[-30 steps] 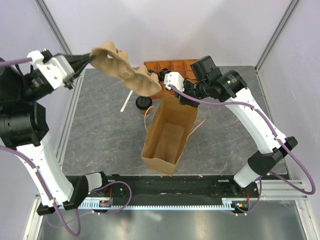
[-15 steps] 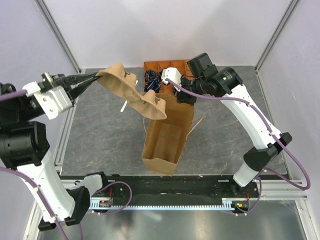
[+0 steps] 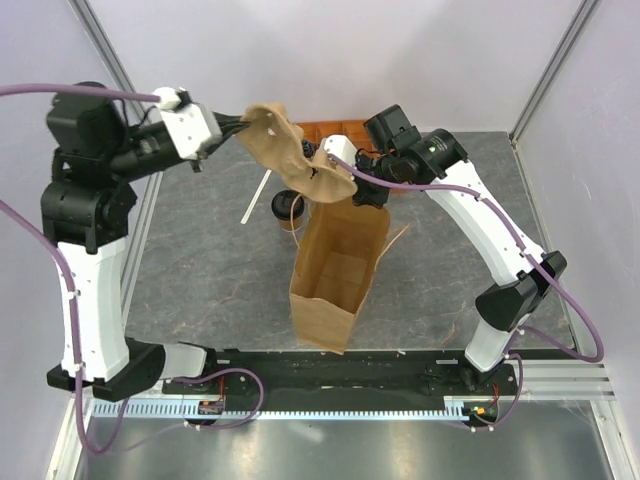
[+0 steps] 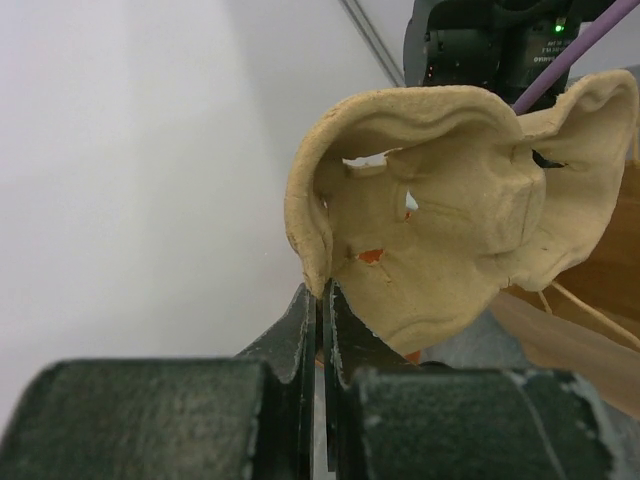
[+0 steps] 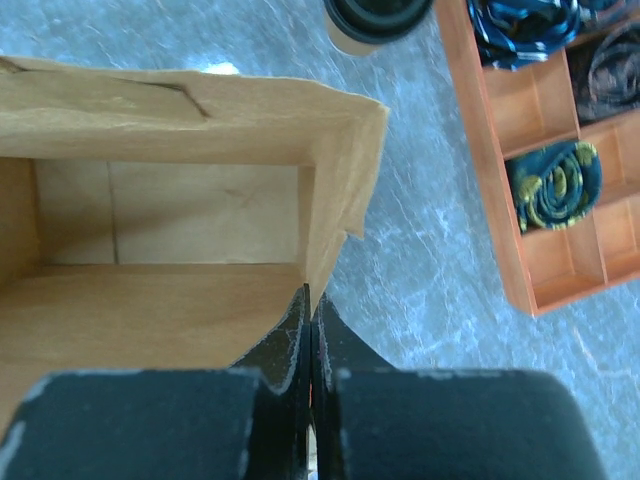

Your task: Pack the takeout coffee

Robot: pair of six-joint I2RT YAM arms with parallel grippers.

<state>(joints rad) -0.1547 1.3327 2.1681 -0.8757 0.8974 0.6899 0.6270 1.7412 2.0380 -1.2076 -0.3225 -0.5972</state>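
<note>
Brown cup (image 3: 288,208) upright, lid (image 5: 378,12) skyward; left hand (image 4: 320,292) tight on carrier (image 3: 300,160), right hand (image 5: 308,300) tight on bag (image 3: 325,315)

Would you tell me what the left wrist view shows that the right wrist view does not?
Only the left wrist view shows the moulded cup carrier, pinched in the left gripper. The right wrist view shows the takeout coffee, the orange divided tray and the inside of the paper bag. Both show that bag.

Closed fingers (image 4: 296,335) pinch the lower rim of the cup carrier (image 4: 450,230), paper bag (image 4: 603,285) behind at right
</note>
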